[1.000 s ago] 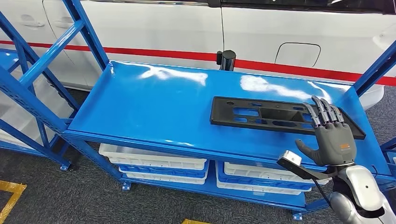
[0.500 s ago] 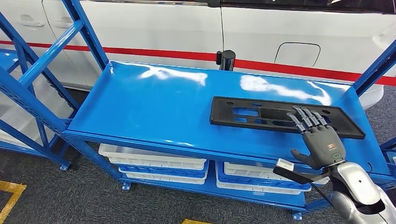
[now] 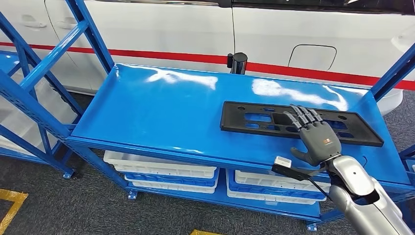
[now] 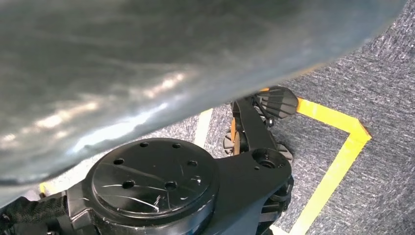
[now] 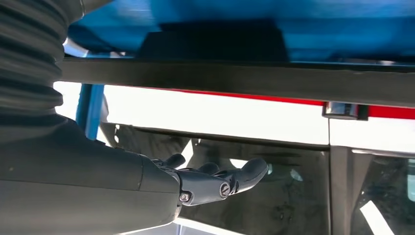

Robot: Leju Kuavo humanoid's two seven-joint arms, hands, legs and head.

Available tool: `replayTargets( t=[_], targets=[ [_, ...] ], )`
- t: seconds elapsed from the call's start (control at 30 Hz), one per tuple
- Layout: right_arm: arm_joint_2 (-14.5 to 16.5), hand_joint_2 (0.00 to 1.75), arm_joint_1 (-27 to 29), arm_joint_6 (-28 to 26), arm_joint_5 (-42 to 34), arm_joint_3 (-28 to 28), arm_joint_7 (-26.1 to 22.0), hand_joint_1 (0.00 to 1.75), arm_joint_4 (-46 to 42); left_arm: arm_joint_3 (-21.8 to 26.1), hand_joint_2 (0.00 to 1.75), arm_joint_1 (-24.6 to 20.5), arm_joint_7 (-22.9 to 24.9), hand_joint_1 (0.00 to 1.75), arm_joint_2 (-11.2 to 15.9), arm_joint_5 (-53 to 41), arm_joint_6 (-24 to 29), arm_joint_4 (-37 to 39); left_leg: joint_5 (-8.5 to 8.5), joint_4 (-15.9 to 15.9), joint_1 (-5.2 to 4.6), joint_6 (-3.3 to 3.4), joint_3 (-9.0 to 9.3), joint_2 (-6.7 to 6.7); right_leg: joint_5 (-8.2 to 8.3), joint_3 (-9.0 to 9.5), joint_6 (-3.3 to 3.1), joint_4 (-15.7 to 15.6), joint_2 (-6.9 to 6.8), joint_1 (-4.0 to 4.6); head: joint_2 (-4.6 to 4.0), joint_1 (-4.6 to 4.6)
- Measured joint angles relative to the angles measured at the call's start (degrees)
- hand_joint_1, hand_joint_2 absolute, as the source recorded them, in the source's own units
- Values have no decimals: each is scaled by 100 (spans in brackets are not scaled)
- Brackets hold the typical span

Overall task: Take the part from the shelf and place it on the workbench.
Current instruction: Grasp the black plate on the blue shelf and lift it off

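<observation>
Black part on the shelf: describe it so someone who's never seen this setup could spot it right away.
Find the blue shelf in front of the white car; on the right half of its top level lies the black part. It is a long, flat, dark panel with cut-out slots, the right hand open over its middle. The white bins sit one level below.

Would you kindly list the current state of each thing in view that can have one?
black part: lying flat on the shelf, not lifted.
right hand: open, fingers extended over the part's near edge; contact unclear.
blue shelf: top level carries the part.
white bins: stacked on the lower level.
</observation>
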Motion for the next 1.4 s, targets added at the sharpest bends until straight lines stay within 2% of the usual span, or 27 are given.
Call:
replayTargets(
  t=[0.17,0.3,0.43,0.63,1.4],
  targets=[
    [179,175,-368,32,21,260,12,4,326,0,0,-7,26,0,0,-1,-10,0,0,0,0,1,-9,10,0,0,0,1,6,0,0,-1],
    [431,175,-927,276,-29,662,44,175,874,0,0,-37,48,0,0,0,-40,0,1,0,0,0,5,9,1,2,0,1,10,0,0,0],
    [580,175,-1321,503,-116,1023,75,175,1337,0,0,-39,76,0,0,6,-52,0,3,0,0,0,9,3,2,7,1,1,7,1,0,-1],
    [619,175,-1506,608,-265,1280,155,175,1694,0,0,-38,121,0,0,24,-43,1,3,0,0,0,9,4,1,7,1,1,7,0,0,0],
    [619,175,-1718,610,-287,1450,168,175,1878,0,0,-37,126,0,2,26,-37,2,3,0,0,1,26,4,1,24,1,0,7,0,0,0]
  ],
)
